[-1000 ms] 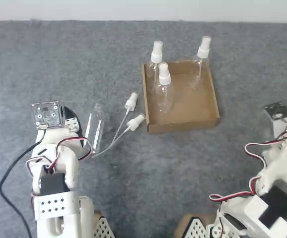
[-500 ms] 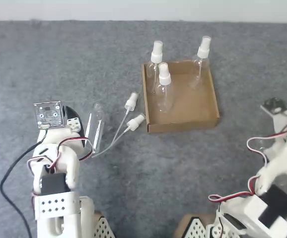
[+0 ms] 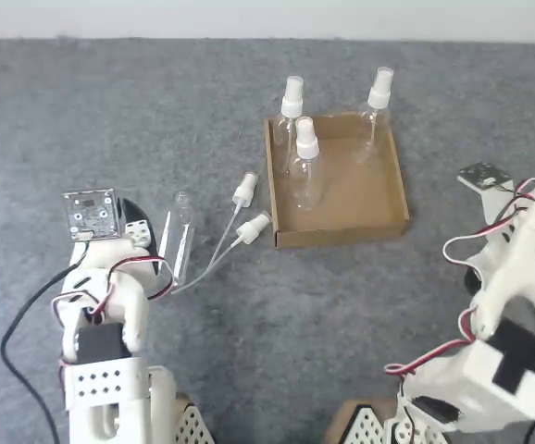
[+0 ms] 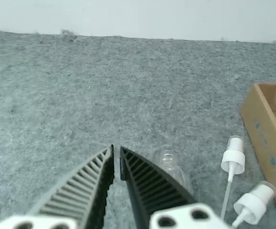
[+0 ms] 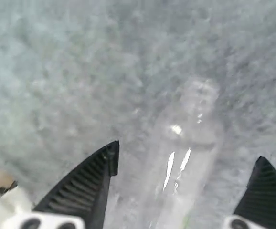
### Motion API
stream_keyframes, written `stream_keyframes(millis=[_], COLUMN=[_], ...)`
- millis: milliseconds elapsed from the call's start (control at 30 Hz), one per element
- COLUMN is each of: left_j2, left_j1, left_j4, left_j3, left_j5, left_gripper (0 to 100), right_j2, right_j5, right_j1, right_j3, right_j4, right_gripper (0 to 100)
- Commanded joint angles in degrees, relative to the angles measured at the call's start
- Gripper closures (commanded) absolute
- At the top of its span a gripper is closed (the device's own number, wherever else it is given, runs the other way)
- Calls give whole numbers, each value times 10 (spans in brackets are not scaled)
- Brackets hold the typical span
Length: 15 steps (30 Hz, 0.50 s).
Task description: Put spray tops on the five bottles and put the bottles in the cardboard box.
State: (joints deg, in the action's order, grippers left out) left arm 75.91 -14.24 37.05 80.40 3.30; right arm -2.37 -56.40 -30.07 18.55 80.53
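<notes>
Your left end effector sits nearly closed and empty beside the uncapped bottle lying toward the counter's left edge, two spray tops between it and the cardboard box. These clear bottles look light, smooth and apt to roll, so grip across mid-body. Toward the right edge your right end effector, jaws wide, hangs over a second bottle lying there; that arm has swung inward since a second ago.
</notes>
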Motion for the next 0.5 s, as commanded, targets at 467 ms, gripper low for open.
stream_keyframes(millis=[467], left_j2=[6], left_j1=[3], left_j4=[-9], left_j3=[-3], left_j5=[-1], left_gripper=[987], right_j2=[-70], right_j5=[12], right_j1=[-16], right_j3=[-4], right_j4=[-81], right_gripper=[736])
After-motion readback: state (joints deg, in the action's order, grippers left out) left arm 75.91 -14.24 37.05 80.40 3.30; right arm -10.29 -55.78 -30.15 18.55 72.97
